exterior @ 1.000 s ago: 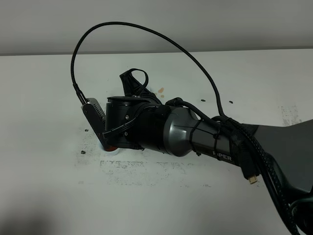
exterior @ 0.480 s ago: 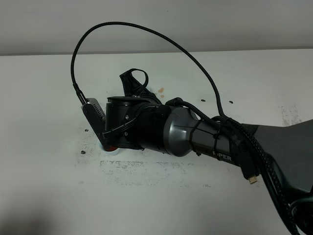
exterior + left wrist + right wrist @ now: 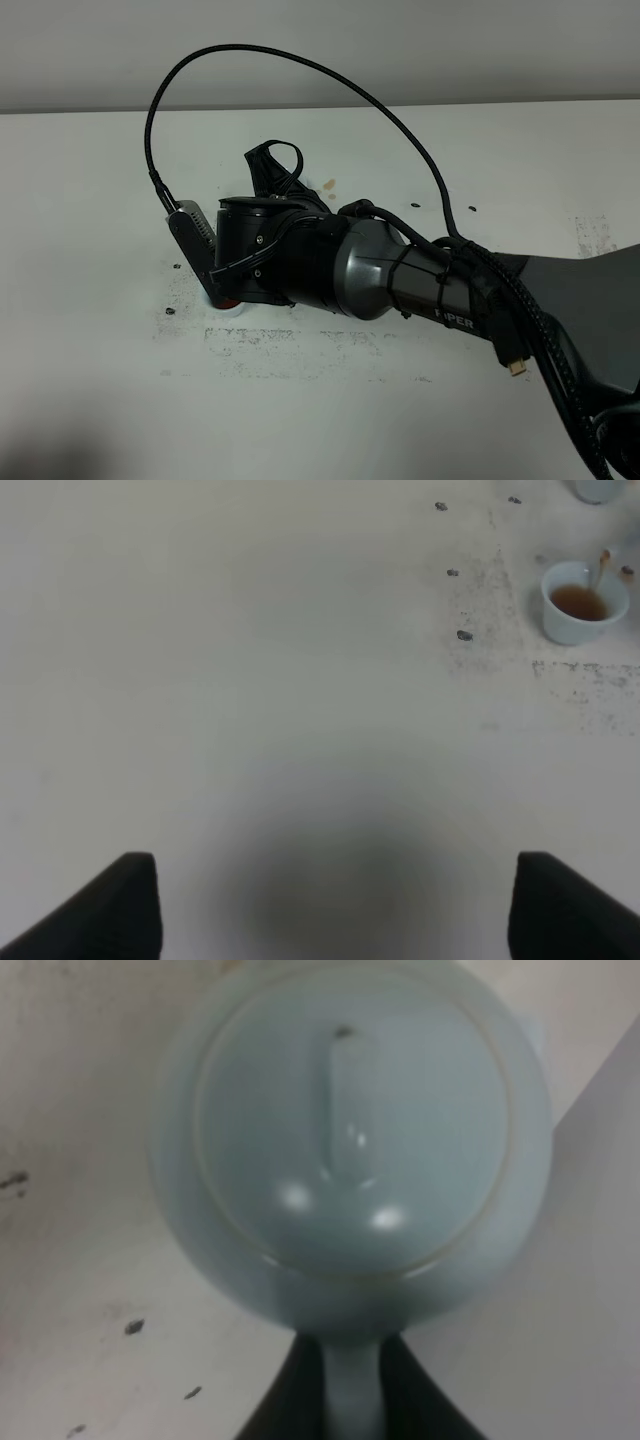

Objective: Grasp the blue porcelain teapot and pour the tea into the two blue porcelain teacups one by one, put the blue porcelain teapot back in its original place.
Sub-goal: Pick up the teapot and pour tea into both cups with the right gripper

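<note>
In the right wrist view the blue porcelain teapot (image 3: 350,1140) fills the frame, seen from above with its lid on. My right gripper (image 3: 350,1405) is shut on its loop handle (image 3: 352,1380). In the exterior high view my right arm (image 3: 330,260) reaches across the middle and hides the teapot. One blue teacup (image 3: 230,306) peeks out under the wrist. In the left wrist view that teacup (image 3: 583,602) holds brown tea, and the edge of the second teacup (image 3: 600,488) shows behind it. My left gripper (image 3: 340,905) is open and empty over bare table.
The white table (image 3: 100,380) has dark specks and scuff marks (image 3: 465,635) near the cups. A black cable (image 3: 300,60) arcs high over the right arm. A small orange stain (image 3: 329,184) lies behind the arm.
</note>
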`<state>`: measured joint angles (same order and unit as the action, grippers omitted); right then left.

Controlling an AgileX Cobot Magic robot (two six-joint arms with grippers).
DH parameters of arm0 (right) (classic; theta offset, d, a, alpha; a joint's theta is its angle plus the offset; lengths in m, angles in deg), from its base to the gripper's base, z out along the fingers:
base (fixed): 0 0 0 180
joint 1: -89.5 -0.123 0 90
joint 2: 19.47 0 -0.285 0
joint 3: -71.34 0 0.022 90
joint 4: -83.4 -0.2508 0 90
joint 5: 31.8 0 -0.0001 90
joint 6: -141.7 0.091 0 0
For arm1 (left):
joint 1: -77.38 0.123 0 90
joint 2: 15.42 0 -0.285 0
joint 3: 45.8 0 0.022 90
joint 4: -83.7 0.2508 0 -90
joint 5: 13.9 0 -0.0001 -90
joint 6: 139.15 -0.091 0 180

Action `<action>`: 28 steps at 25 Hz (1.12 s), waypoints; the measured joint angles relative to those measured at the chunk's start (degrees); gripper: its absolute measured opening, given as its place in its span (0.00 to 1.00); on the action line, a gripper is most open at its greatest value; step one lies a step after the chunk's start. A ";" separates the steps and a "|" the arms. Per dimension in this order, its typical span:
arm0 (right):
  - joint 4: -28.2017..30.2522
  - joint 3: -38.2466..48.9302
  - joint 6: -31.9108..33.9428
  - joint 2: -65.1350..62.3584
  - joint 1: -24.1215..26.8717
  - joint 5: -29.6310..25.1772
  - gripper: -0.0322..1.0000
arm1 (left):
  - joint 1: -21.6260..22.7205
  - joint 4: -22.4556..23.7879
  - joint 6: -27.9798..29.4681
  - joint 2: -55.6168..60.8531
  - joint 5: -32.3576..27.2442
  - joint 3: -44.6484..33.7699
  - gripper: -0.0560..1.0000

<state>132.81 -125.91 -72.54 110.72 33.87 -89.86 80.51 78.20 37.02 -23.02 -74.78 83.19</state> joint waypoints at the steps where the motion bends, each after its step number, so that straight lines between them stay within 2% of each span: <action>1: 0.00 0.00 0.00 0.00 0.00 0.00 0.07 | 0.00 0.00 0.00 0.00 0.00 0.00 0.70; 12: 0.00 0.00 0.06 0.00 0.00 0.00 0.07 | 0.00 0.00 0.05 0.00 0.00 0.00 0.70; 17: -0.06 0.00 2.06 0.00 0.00 0.00 0.07 | 0.00 0.00 0.05 0.00 0.00 0.00 0.70; 28: -5.75 0.00 4.99 -0.19 0.00 0.06 0.07 | 0.00 0.00 0.05 0.00 0.00 0.00 0.70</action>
<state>127.07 -125.91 -67.55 110.52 33.87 -89.80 80.51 78.20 37.07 -23.02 -74.78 83.19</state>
